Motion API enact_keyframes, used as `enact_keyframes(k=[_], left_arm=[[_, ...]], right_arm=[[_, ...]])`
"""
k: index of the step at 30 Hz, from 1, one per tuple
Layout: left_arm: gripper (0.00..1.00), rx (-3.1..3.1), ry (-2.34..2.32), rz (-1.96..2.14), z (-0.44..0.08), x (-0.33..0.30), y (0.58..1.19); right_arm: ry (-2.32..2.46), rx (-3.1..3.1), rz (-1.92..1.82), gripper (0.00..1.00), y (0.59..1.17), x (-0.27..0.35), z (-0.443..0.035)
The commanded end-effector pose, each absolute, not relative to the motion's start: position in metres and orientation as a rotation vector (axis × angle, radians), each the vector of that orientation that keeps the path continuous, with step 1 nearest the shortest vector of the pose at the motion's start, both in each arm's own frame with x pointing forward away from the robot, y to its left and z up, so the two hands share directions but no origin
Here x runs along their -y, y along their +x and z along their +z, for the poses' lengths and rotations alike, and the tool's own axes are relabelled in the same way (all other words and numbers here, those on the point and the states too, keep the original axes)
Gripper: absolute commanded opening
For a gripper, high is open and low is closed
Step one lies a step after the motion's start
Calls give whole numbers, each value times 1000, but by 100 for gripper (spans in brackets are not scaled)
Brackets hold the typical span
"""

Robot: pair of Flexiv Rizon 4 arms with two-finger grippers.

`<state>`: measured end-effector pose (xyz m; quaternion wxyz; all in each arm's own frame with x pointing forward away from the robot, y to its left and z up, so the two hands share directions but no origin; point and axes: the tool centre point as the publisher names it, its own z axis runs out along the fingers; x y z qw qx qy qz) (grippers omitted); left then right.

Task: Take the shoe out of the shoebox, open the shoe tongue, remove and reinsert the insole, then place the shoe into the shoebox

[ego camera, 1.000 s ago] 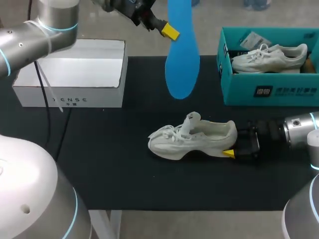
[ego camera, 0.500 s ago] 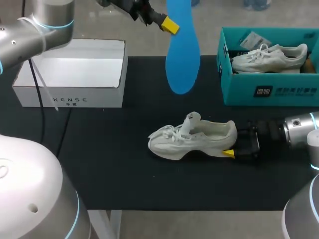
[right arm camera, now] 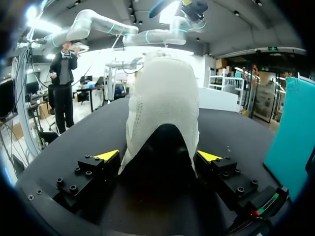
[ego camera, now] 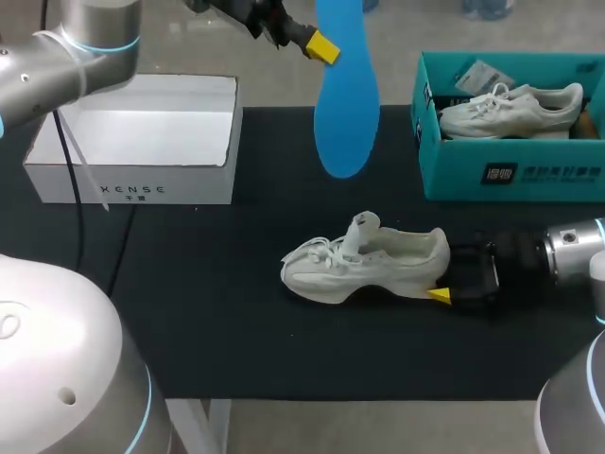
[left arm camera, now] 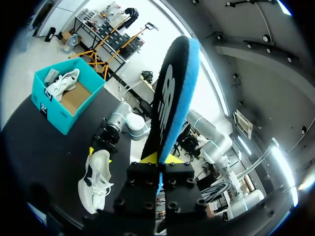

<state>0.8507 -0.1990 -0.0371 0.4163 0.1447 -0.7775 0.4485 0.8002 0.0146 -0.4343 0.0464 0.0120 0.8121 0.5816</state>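
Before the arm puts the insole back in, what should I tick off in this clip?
1. Insole fully out of the shoe and clamped in the left gripper: ok.
2. Shoe standing on its sole on the table, opening upward: ok.
3. Tongue raised clear of the opening: ok.
4. Right gripper at the heel; clamping the shoe: no, it is open.
5. Insole lined up with the opening: not ok; it hangs in the air apart from the shoe, wider end down.
6. White box open, nothing seen inside: ok.
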Motion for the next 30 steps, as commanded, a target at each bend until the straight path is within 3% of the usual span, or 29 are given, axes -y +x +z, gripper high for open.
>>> enact_keyframes(k=[1, 19, 30], left_arm=[[0, 1952, 363, 1127, -38, 200, 851], [0, 1952, 363, 1127, -38, 200, 851], [0, 1952, 363, 1127, -38, 200, 851]], right_arm=[[38, -2484, 1756, 100, 789, -1, -420], [73, -2968, 1019, 100, 772, 41, -312], [-91, -3051, 594, 100, 784, 25, -287]])
